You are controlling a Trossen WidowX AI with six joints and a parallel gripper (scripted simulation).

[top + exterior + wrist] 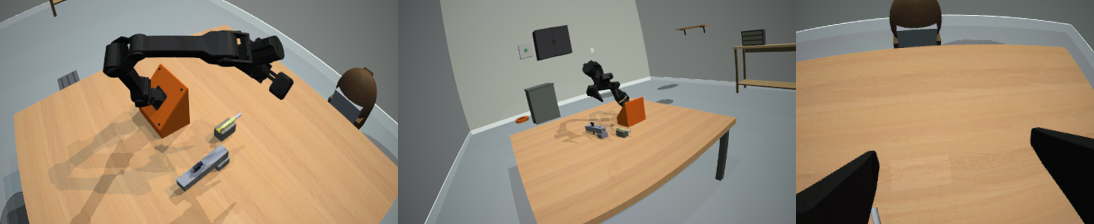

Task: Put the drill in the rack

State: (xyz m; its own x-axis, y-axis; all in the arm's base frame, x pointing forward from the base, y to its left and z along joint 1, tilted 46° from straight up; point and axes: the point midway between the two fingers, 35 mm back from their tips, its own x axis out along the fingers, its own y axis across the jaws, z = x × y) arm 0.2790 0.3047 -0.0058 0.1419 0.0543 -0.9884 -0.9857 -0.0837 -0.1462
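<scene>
The drill [229, 122] [623, 130], yellow-green with a grey tip, lies flat in the small dark rack [223, 132] [621, 133] near the table's middle. The grey block [207, 164] [598, 131] lies in front of it with the black key [197, 166] [592, 123] standing on top. My gripper [272, 78] [596, 94] [957, 147] is open and empty. It hangs high above the table, up and to the right of the rack. In the wrist view the drill's tip end shows at the bottom left.
The orange wedge [172, 104] [633, 111] that carries the arm stands left of the rack. A brown chair [357, 95] [916, 15] stands past the table's right edge. A grey cabinet [542, 102] stands behind the table.
</scene>
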